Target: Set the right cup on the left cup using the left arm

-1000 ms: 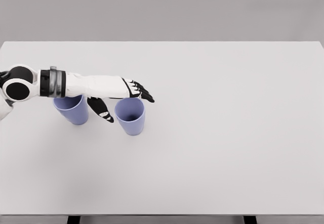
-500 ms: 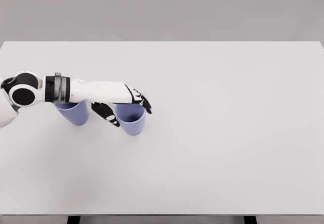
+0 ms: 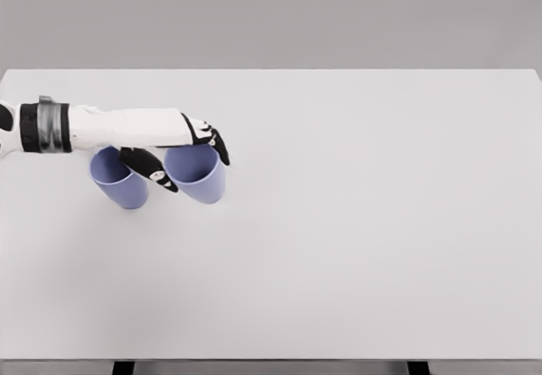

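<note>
1. The white table point(image 3: 356, 239) fills nearly the whole head view and carries only the two cups, both near its left end, which puts the work within the left arm's reach.
2. The left arm point(image 3: 110, 128) comes in from the left edge and stretches across above the left cup, hiding that cup's far rim. Crossing over it is the only way for this arm to reach the cup lying further right.
3. The right cup point(image 3: 199, 176), lilac, open end up, sits in the grip. It shows no clear shadow beneath it and looks raised off the table, tilted a little; I judge it lifted so its base can clear the other rim.
4. The left cup point(image 3: 118, 184), same lilac, stands upright on the table just beside the held one, waiting as the target.
5. The left hand point(image 3: 182, 151) is clasped round the right cup's upper wall, dark fingers point(image 3: 216, 145) over the far side and the thumb point(image 3: 152, 172) against the near left side. Gripping near the rim leaves the base free to drop into the target.
</note>
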You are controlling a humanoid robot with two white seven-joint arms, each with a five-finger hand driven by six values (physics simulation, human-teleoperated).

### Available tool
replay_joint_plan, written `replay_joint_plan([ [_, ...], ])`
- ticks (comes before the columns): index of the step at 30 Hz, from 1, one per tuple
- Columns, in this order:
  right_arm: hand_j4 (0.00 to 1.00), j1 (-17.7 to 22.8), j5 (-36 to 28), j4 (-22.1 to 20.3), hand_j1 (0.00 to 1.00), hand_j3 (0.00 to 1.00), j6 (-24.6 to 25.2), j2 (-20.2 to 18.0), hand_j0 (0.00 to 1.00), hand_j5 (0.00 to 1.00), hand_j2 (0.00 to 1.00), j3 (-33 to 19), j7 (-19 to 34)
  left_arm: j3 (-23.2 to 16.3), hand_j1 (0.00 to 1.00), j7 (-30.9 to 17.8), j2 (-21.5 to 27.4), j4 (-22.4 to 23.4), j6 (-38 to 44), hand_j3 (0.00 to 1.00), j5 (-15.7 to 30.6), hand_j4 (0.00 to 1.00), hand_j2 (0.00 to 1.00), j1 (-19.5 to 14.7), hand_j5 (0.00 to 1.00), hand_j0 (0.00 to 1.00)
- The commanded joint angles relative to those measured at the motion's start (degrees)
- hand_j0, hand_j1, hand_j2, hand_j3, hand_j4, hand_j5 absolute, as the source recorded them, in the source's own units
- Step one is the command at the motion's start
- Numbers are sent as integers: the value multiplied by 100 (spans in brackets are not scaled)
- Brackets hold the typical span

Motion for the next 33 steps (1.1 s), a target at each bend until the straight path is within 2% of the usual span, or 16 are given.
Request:
replay_joint_plan([
  [1, 100, 0, 8, 0, 100, 100, -1, 0, 100, 100, 100, -1, 2, 59, 49, -8, 460, -295, 8, 49, 319, 49, 49, -9, 49, 49],
  [5, 100, 0, -1, 0, 100, 100, -1, 0, 100, 100, 100, -1, 2, 59, 49, -8, 1137, -594, 8, 49, 759, 49, 49, -325, 49, 49],
  [11, 100, 0, -1, 0, 100, 100, -1, 0, 100, 100, 100, -1, 2, 59, 50, -17, 1594, -656, 8, 50, 1066, 50, 50, -668, 50, 50],
  [21, 100, 0, -1, 0, 100, 100, -1, 0, 100, 100, 100, -1, 2, -65, 50, -61, 2183, -498, 8, 50, 1154, 50, 50, -677, 50, 50],
  [25, 100, 0, -1, 0, 100, 100, -1, 0, 100, 100, 100, -1, 2, -73, 50, -149, 2280, -489, 8, 50, 1154, 50, 50, -659, 50, 50],
  [33, 100, 0, -1, 0, 100, 100, -1, 0, 100, 100, 100, -1, 2, -179, 50, -175, 1946, -102, 8, 50, 1128, 50, 50, -642, 50, 50],
])
